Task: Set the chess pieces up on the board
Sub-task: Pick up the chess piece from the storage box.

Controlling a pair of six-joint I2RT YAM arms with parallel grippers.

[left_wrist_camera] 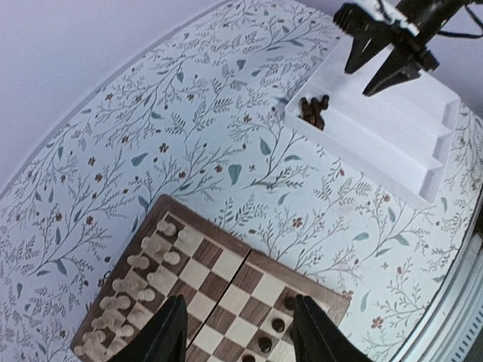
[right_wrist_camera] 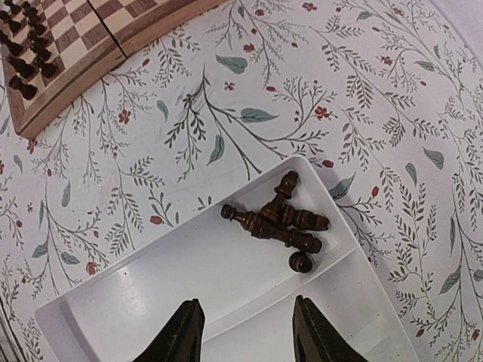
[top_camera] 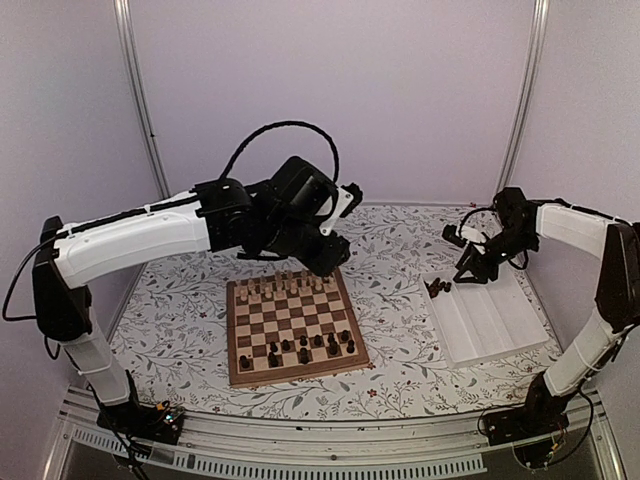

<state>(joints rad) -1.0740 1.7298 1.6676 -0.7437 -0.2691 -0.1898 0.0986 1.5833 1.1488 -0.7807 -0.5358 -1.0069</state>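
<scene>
The right gripper [right_wrist_camera: 247, 326], jaws spread and empty, is hovering over the tray [right_wrist_camera: 113, 320], where the chess pieces [right_wrist_camera: 278, 223] are lying heaped in its back-left corner; they look light, rigid and slippery, likely best pinched mid-stem, while the left gripper [left_wrist_camera: 238, 332] is hanging released above the board [left_wrist_camera: 226, 253].

Soft, even, fairly bright light fills all three views, leaving only faint shadows on the floral table cover [top_camera: 400, 250] and a small bright spot on the white tray [right_wrist_camera: 151, 294]. The overhead view is coarser and bows the front rail [top_camera: 330, 440]. Both wrist views are sharper.
</scene>
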